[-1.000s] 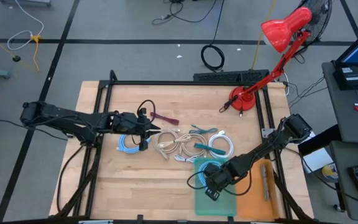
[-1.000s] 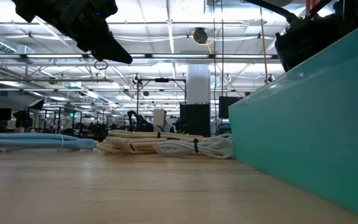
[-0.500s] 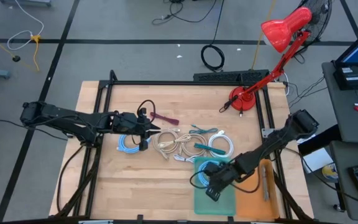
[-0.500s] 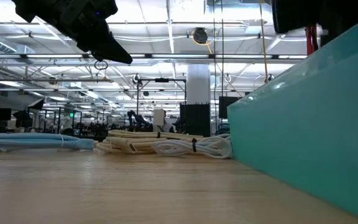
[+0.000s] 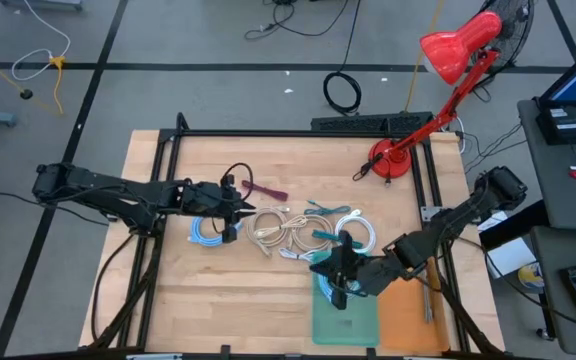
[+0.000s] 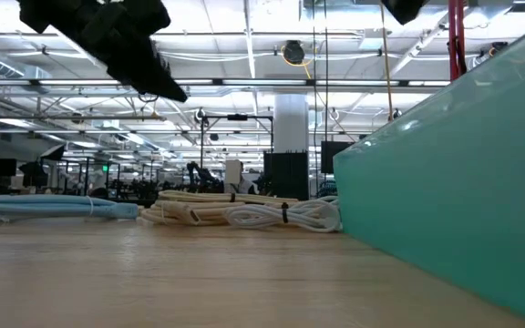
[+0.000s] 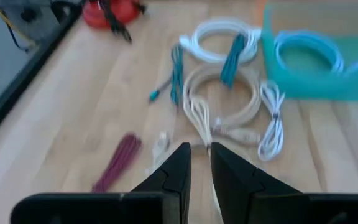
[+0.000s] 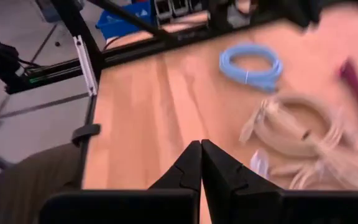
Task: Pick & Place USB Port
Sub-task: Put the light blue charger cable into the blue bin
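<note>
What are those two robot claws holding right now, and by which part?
Nothing, as far as the pictures show. The right gripper is shut on empty air above the table; the left gripper hovers with a narrow, empty gap over the cream cable.

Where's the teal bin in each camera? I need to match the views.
High view: teal bin at the near table edge, under the right arm.
Low view: fills the right side.
Left wrist view: upper right.
Right wrist view: not in it.
Shared landmark: the beige cable coils.

Your tabletop point(image 5: 218, 290) is pale, matt wood; lower right, the teal bin point(image 5: 358, 322) looks like smooth plastic; upper right, a glossy red lamp point(image 5: 450, 52).
</note>
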Robot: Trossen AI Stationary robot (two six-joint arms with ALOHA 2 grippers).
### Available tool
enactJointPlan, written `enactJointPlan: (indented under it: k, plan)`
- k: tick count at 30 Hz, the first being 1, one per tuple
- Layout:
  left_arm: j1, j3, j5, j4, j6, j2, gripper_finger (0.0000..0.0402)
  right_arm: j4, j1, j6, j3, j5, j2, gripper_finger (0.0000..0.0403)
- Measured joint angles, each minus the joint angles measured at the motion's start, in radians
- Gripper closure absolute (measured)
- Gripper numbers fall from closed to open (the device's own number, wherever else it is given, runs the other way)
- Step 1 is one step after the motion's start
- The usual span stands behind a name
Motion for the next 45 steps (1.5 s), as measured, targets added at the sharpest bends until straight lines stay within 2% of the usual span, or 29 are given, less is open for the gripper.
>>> enactJointPlan:
  k: [4, 6, 10, 12, 16, 21, 23, 27, 29, 33, 39, 45]
  plan:
    - [0.0, 0.0, -0.008, -0.116, -0.026, -0.001, 0.0334, -0.001, -0.023, -0.155, -0.006, 0.113, 0.0, 0.0403]
    - [0.0, 0.0, -0.043, -0.19, -0.059, -0.001, 0.0334, 0.001, -0.035, -0.211, -0.027, 0.197, 0.0, 0.0403]
    - [0.0, 0.0, -0.119, -0.356, -0.113, -0.001, 0.0334, 0.046, -0.068, -0.245, -0.116, 0.348, 0.0, 0.0403]
    - [-0.001, 0.0, -0.128, -0.437, -0.133, -0.001, 0.0334, 0.104, -0.092, -0.246, -0.172, 0.381, 0.0, 0.0403]
    - [-0.02, 0.0, -0.089, -0.562, -0.15, -0.001, 0.0334, 0.282, -0.152, -0.248, -0.295, 0.338, 0.001, 0.0403]
    - [-0.058, 0.0, 0.129, -0.658, -0.232, -0.001, 0.0334, 0.506, -0.194, -0.257, -0.408, 0.175, 0.001, 0.0403]
    - [-0.096, 0.0, 0.167, -0.657, -0.267, -0.001, 0.0334, 0.565, -0.198, -0.261, -0.43, 0.137, 0.001, 0.0403]
    - [-0.17, 0.0, 0.161, -0.616, -0.296, -0.001, 0.033, 0.597, -0.193, -0.264, -0.439, 0.111, 0.001, 0.0403]
    - [-0.196, 0.0, 0.126, -0.606, -0.305, -0.001, 0.0316, 0.609, -0.188, -0.269, -0.439, 0.112, 0.001, 0.0403]
    - [-0.219, 0.0, 0.045, -0.618, -0.326, 0.0, 0.0259, 0.614, -0.183, -0.275, -0.439, 0.113, 0.001, 0.0403]
    - [-0.233, 0.0, 0.083, -0.618, -0.37, 0.046, 0.017, 0.621, -0.183, -0.275, -0.439, 0.114, 0.001, 0.0403]
    - [-0.25, 0.0, 0.08, -0.618, -0.379, 0.142, 0.0141, 0.621, -0.183, -0.272, -0.439, 0.113, 0.001, 0.0403]
